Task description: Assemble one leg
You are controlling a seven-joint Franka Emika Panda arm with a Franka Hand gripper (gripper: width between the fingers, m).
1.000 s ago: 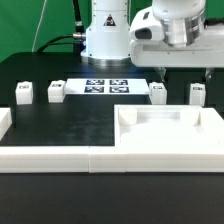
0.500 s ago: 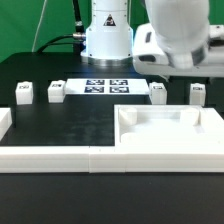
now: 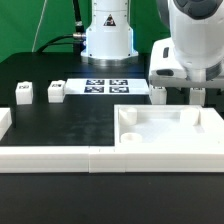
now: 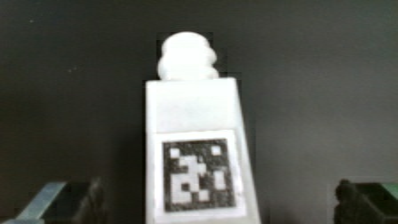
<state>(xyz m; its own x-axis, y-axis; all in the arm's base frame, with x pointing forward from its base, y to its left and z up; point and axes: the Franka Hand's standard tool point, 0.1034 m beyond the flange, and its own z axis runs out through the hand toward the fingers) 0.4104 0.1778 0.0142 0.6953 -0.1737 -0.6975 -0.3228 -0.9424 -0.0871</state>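
Note:
Four small white legs with tags lie on the black table: two at the exterior view's left (image 3: pixel 22 94) (image 3: pixel 55 91) and two at its right (image 3: pixel 158 94) (image 3: pixel 198 96). My gripper (image 3: pixel 178 96) hangs low over the right pair and partly hides them. In the wrist view one leg (image 4: pixel 192 120) lies lengthwise between my open fingers (image 4: pixel 64 202), tag face up and round peg end pointing away. The gripper (image 4: pixel 214 206) is open and touches nothing. This leg is the rightmost of the right pair.
The large white tray-like panel (image 3: pixel 170 136) with corner holes lies in front of the right legs. A white border piece (image 3: pixel 50 156) runs along the table's front. The marker board (image 3: pixel 105 87) lies at the back by the robot base (image 3: pixel 107 35).
The gripper has come down a little to just over the right pair of legs, and now covers part of them in the exterior view.

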